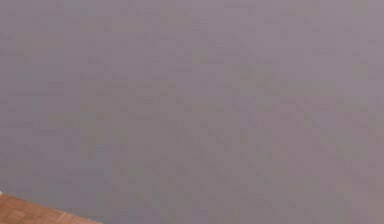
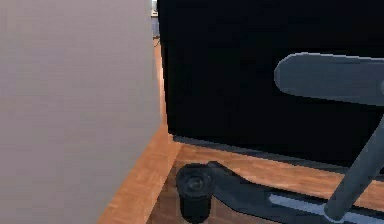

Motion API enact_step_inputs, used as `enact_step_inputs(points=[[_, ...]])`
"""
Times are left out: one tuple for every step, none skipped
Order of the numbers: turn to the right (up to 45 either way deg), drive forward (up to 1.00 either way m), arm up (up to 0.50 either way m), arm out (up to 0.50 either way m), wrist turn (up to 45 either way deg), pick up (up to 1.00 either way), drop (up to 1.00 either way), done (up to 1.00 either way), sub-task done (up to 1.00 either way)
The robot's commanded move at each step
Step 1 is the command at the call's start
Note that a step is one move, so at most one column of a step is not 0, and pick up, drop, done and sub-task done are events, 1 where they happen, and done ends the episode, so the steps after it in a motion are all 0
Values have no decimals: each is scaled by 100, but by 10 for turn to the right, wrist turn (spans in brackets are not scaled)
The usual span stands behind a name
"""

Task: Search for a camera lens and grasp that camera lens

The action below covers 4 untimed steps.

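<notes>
Low in the arm side view, just left of the middle: short dark cylinder (image 2: 195, 190) with a ringed round top, upright on the wooden floor (image 2: 150, 178). Not to be told whether camera lens or chair castor; no surer place to be given for the camera lens. At the cylinder's right side, touching or just behind it: end of a grey base spoke (image 2: 268, 197) of an office chair, running down toward the lower right. Rising near the spoke's far end: slanted grey strut (image 2: 358, 170). Higher on the right: rounded grey armrest (image 2: 330, 78), lying roughly level. Behind cylinder and chair: large black flat-fronted block (image 2: 240, 70), standing on the floor and reaching from the middle to the right edge. Left of the block: pale grey wall face (image 2: 70, 100), its foot slanting along the strip of floor. At the top, between wall face and block: small bluish scrap (image 2: 155, 12), too small to name. In the forward view: plain grey wall (image 1: 200, 100), with a wedge of brown boards (image 1: 30, 212) in the lower left corner. State of the gripper: cannot be told.
</notes>
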Motion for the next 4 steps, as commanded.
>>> enact_step_inputs(points=[[0,0,50,0,0,0,0,0,0],[0,0,38,0,0,0,0,0,0],[0,0,0,6,0,0,0,0,0],[0,0,0,0,450,0,0,0,0]])
